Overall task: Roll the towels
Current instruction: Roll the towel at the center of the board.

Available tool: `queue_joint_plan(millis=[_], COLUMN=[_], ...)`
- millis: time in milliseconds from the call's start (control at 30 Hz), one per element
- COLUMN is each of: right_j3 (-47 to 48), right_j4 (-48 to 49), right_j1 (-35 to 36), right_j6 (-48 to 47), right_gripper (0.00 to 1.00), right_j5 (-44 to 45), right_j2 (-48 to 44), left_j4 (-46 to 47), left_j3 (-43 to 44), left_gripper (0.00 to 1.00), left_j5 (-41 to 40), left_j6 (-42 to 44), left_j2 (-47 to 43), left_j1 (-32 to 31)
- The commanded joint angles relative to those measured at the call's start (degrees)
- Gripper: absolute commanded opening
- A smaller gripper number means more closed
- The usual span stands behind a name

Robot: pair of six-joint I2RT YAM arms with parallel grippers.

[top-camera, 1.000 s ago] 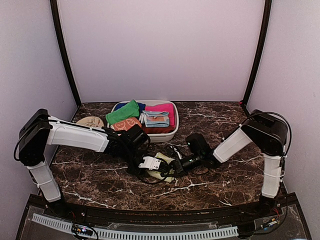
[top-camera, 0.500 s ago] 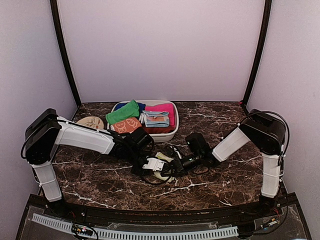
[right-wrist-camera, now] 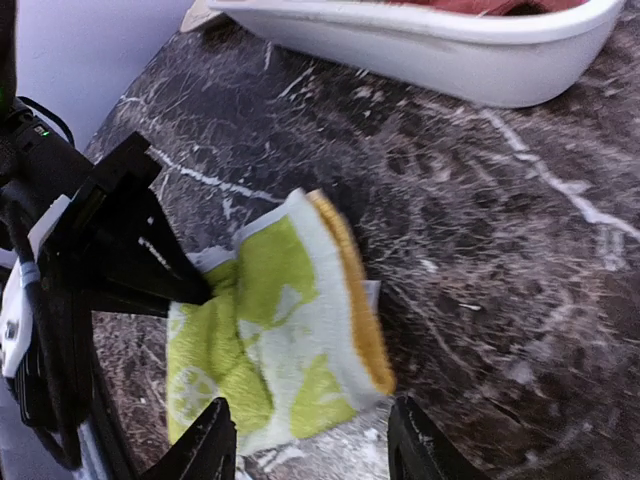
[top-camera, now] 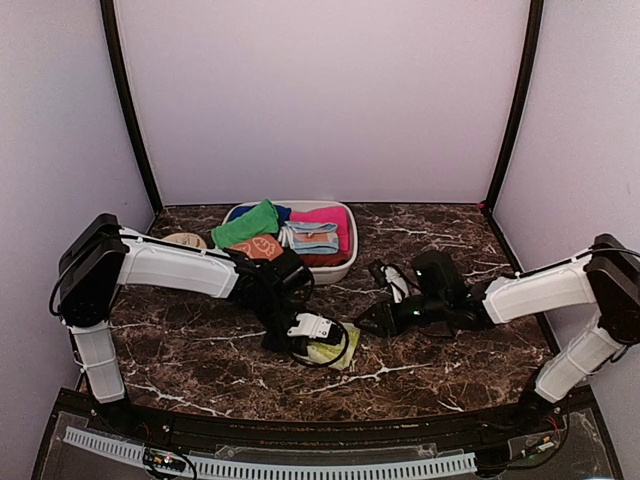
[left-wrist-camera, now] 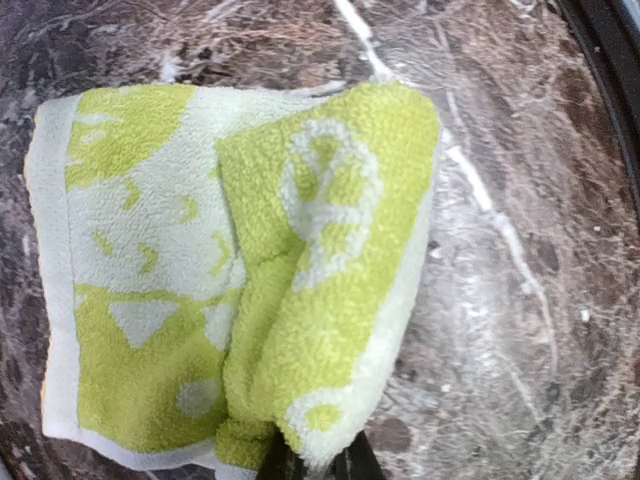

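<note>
Right gripper [right-wrist-camera: 310, 440] withdrew rightward, jaws released. Left gripper [left-wrist-camera: 312, 466], tips cropped, clenches printed towel [left-wrist-camera: 180, 260]; fold runs away from it.

A dark brown marble table [top-camera: 440, 378] with white veins fills the scene. At its far middle sits a white basin [top-camera: 353, 247] holding a pink cloth [top-camera: 325, 215], a folded pale blue cloth [top-camera: 312, 239] just nearer, and an orange white-patterned cloth [top-camera: 258, 247] at its near left. A round tan disc [top-camera: 181, 241] lies left of the basin.

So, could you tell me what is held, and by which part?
Left gripper pinches the printed towel by its folded-over edge; right gripper is open, empty.
</note>
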Motion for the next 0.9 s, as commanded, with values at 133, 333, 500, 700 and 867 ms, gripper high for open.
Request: queue_joint_plan(millis=[133,333,500,700,867], right_j3=[-12.1,-14.1,-7.1,-1.1,0.7], right_j4=[4.0,0.9,-3.4,0.3,8.1], right_j1=[11.1,29.0,40.7,46.7,46.5], right_j6=[-18.5,-26.8,-36.2,-49.2,-57.9], right_gripper=[0.52,0.52,0.52,0.51,0.50], right_j5=[22.9,39.6,50.1,58.2,60.8], right_j2=[-15.5,-18.8,-11.2,1.7,9.0], left_j4=[-26.3,-33.4,-37.2,-39.9,-40.2], left_j3=[2.3,10.2,16.6,21.0,21.4], left_gripper=[0.00,0.00,0.00,0.00,0.00], left_j5=[14.0,17.9,19.6,20.2,20.1], left_j6=[-7.2,-6.9,-6.9,-8.1,-8.0], left_j2=[4.0,12.5,19.3,23.4,24.0], left_j1=[-0.3,-0.3,0.9,2.5,2.6])
